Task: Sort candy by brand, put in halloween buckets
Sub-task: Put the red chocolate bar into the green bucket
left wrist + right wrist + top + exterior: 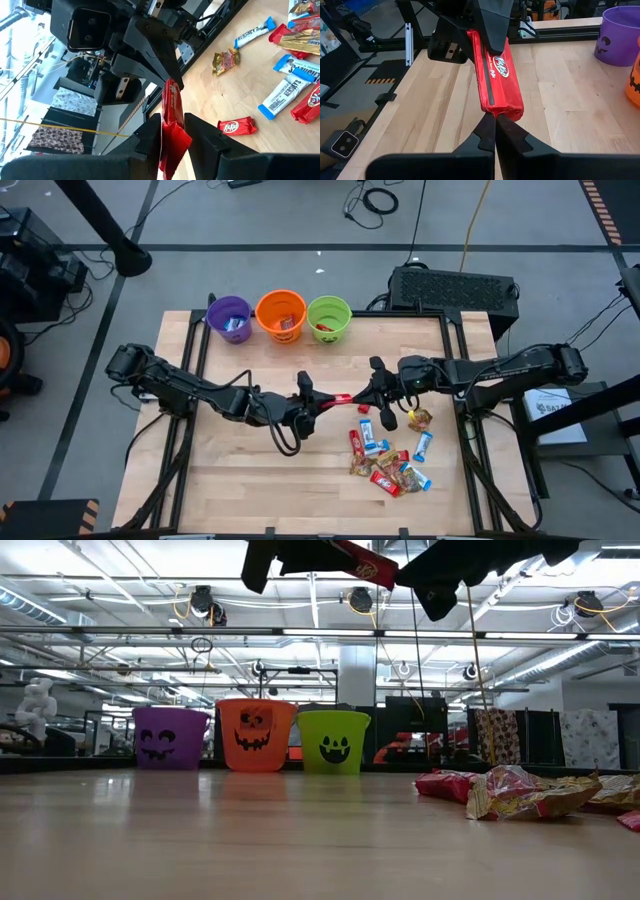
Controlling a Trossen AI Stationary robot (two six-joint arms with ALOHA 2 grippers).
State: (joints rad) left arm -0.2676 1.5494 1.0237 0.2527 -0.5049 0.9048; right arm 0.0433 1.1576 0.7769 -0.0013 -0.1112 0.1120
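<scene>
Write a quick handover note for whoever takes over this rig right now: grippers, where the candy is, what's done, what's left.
Left gripper: part open around one end of a red KitKat bar; right gripper: shut on the other end, the bar, held in the air at mid-table.
Purple bucket, orange bucket and green bucket stand in a row at the far edge, each already holding some candy.
Left: the loose candy pile on the right side.

I count three buckets at twelve o'clock: one purple bucket [230, 318], one orange bucket [281, 315], one green bucket [329, 319]. One red bar [497, 74] spans my two grippers. The candy pile [390, 460] at five o'clock defies exact counting.
</scene>
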